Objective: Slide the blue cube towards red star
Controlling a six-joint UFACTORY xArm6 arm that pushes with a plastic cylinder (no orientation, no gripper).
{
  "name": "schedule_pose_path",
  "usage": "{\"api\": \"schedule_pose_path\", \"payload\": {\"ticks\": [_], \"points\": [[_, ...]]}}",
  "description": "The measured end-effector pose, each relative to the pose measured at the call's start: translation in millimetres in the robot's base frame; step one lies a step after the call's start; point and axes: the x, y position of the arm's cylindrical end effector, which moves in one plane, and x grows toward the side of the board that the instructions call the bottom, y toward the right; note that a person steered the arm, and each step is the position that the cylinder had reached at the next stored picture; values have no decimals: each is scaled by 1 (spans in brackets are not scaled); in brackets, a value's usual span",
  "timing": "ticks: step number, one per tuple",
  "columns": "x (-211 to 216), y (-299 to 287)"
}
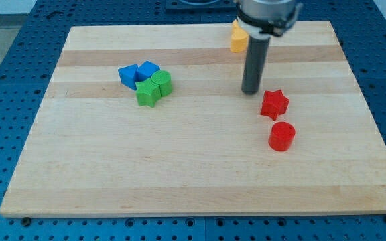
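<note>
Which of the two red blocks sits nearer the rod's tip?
The red star, just right of my tip; the red cylinder lies farther toward the view's bottom.

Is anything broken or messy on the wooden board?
Nothing looks broken or spilled. The blue cube is bunched with another blue block, a green star and a green cylinder. My tip is just up-left of the red star, far from that cube.
</note>
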Motion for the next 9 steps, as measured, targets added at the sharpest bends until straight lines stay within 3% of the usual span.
{"api": "schedule_pose_path", "payload": {"ticks": [1,2,7,8,9], "points": [[-39,-60],[-39,-132],[49,-262],[35,-311],[20,-318]]}}
